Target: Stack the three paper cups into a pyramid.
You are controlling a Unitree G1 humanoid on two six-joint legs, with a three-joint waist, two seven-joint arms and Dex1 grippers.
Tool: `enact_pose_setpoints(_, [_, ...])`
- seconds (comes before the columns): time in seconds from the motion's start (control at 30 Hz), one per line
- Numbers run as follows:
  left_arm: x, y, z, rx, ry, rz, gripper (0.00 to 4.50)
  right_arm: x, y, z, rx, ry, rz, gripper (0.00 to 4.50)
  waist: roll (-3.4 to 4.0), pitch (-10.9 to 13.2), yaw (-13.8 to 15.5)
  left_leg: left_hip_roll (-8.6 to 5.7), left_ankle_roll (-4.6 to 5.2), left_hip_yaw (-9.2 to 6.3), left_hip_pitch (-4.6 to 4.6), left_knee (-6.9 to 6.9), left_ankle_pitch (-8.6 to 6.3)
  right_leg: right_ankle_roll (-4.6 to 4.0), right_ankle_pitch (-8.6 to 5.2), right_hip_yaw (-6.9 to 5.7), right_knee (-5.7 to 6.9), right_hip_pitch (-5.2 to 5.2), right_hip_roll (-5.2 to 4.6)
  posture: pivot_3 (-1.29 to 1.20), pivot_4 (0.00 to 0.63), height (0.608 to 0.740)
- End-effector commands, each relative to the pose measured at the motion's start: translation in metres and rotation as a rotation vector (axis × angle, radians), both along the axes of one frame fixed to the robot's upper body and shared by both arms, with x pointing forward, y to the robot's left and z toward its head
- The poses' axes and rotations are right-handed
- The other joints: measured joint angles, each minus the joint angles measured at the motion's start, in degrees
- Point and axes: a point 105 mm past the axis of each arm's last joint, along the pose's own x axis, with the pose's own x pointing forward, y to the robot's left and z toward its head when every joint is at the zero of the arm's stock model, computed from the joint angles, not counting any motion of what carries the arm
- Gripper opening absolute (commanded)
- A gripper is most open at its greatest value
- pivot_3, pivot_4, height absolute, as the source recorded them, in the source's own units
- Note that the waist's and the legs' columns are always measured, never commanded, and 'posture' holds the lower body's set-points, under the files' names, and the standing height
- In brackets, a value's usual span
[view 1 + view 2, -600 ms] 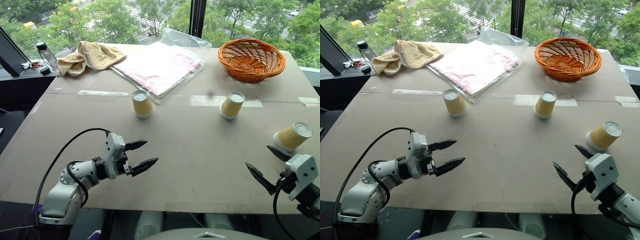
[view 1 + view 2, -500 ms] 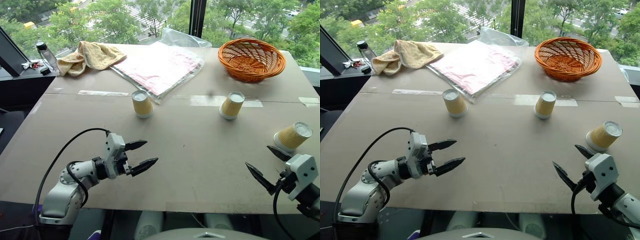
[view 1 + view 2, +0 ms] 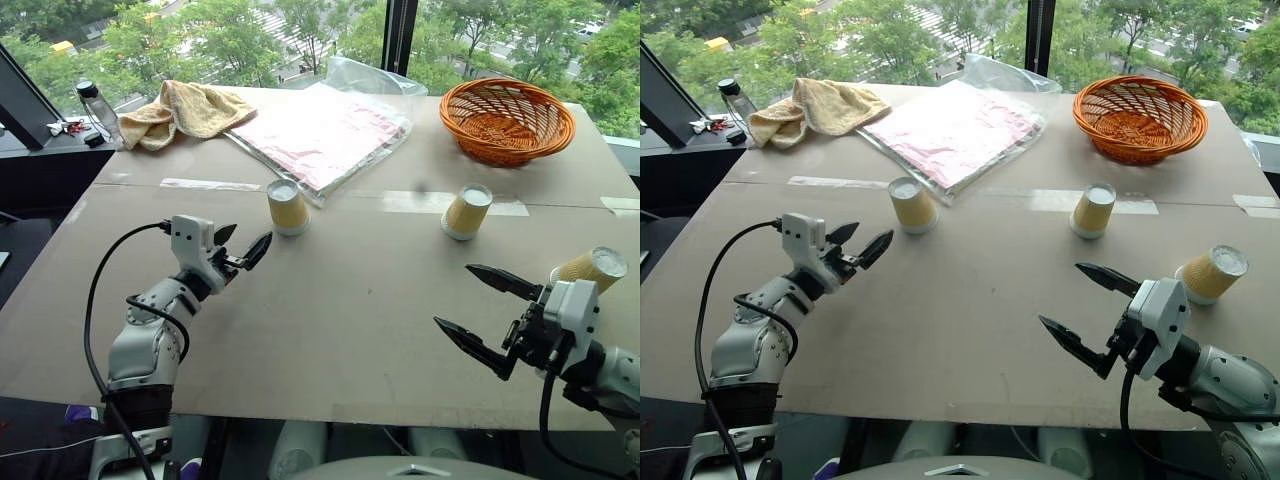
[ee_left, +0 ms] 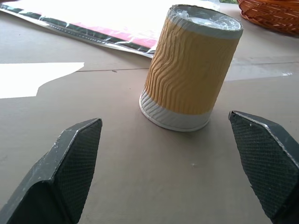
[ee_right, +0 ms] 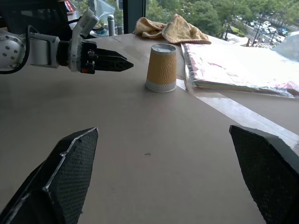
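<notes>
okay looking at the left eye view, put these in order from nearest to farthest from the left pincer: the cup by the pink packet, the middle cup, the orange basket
Measured from the left pincer, which is open:
1. The cup by the pink packet, just ahead of the pincer and slightly to its right.
2. The middle cup, farther right across the table.
3. The orange basket, at the far right corner by the window.

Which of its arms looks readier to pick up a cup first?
The left. Its open pincer points at the nearest upside-down cup, which sits just ahead between its fingers. The right pincer is open too, but aims at bare table.
</notes>
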Motion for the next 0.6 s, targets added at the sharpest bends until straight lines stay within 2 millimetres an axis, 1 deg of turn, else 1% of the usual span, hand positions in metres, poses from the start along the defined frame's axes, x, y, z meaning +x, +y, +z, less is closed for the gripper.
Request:
enact_pose_setpoints(0.03, [0.016, -0.025, 0.019, 0.077, -0.041, -0.106, 4.50, -0.001, 0.003, 0.004, -0.006, -0.029, 0.017, 4.44, 0.00, 0.0, 0.0, -0.02, 0.00, -0.01, 0.00, 0.00, 0.00, 0.00, 0.00, 0.00, 0.00, 0.01, 0.00, 0.00, 0.150, 0.740])
enact_pose_setpoints(0.13, [0.027, -0.044, 0.027, 0.088, -0.044, -0.173, 4.50, -0.001, 0.002, 0.003, -0.017, -0.037, 0.014, 4.44, 0.00, 0.0, -0.2, -0.03, 0.00, -0.02, 0.00, 0.00, 0.00, 0.00, 0.00, -0.01, 0.01, 0.02, 0.00, 0.00, 0.150, 0.740])
enact_pose_setpoints(0.23, [0.042, -0.053, 0.031, 0.114, -0.050, -0.194, 4.50, -0.001, 0.001, 0.003, -0.019, -0.046, -0.001, 4.44, 0.00, 0.0, -0.5, -0.02, 0.00, -0.01, 0.00, -0.01, 0.00, 0.01, 0.00, 0.00, 0.01, 0.00, 0.00, 0.00, 0.150, 0.740])
enact_pose_setpoints(0.3, [0.049, -0.056, 0.031, 0.130, -0.049, -0.196, 4.50, -0.002, 0.001, 0.003, -0.023, -0.049, -0.011, 4.44, -0.01, 0.0, -0.5, -0.03, 0.00, -0.02, 0.00, -0.01, 0.00, 0.01, 0.00, 0.00, 0.01, 0.00, 0.01, 0.00, 0.150, 0.740])
enact_pose_setpoints(0.33, [0.053, -0.057, 0.030, 0.132, -0.044, -0.197, 4.08, -0.002, 0.000, 0.003, -0.023, -0.051, -0.017, 4.50, -0.01, 0.0, -0.6, -0.03, 0.00, -0.01, 0.00, -0.01, 0.00, 0.02, 0.00, 0.00, 0.01, 0.00, 0.01, 0.00, 0.150, 0.740])
enact_pose_setpoints(0.4, [0.057, -0.061, 0.027, 0.144, -0.028, -0.214, 3.69, -0.003, -0.001, 0.002, -0.023, -0.053, -0.043, 4.50, -0.02, 0.0, -0.5, -0.03, 0.00, -0.01, 0.00, -0.01, 0.00, 0.02, 0.00, 0.02, 0.01, 0.00, 0.01, 0.00, 0.150, 0.740])
enact_pose_setpoints(0.43, [0.058, -0.062, 0.026, 0.147, -0.025, -0.220, 3.60, -0.004, -0.002, 0.001, -0.022, -0.054, -0.054, 4.50, -0.02, 0.0, -0.5, -0.03, -0.01, -0.02, -0.01, -0.01, 0.00, 0.03, 0.00, 0.00, 0.01, 0.00, 0.01, 0.00, 0.150, 0.740])
enact_pose_setpoints(0.47, [0.058, -0.062, 0.026, 0.152, -0.026, -0.228, 2.89, -0.005, -0.002, 0.000, -0.023, -0.053, -0.062, 4.50, -0.02, 0.0, -0.4, -0.03, -0.01, -0.02, -0.01, -0.01, 0.00, 0.03, 0.00, 0.00, 0.01, -0.01, 0.01, 0.00, 0.150, 0.740])
enact_pose_setpoints(0.5, [0.058, -0.062, 0.026, 0.160, -0.026, -0.236, 2.60, -0.006, -0.003, 0.000, -0.024, -0.053, -0.068, 4.50, -0.01, 0.0, -0.4, -0.03, 0.00, -0.02, -0.01, -0.01, 0.00, 0.03, 0.00, -0.01, 0.01, 0.00, 0.01, 0.00, 0.150, 0.740])
enact_pose_setpoints(0.6, [0.058, -0.063, 0.029, 0.171, -0.052, -0.260, 2.54, -0.006, -0.002, -0.001, -0.020, -0.055, -0.087, 4.50, -0.02, 0.0, -0.4, -0.03, -0.01, -0.01, -0.01, -0.01, 0.00, 0.03, 0.00, 0.01, 0.01, 0.00, 0.00, 0.00, 0.150, 0.740])
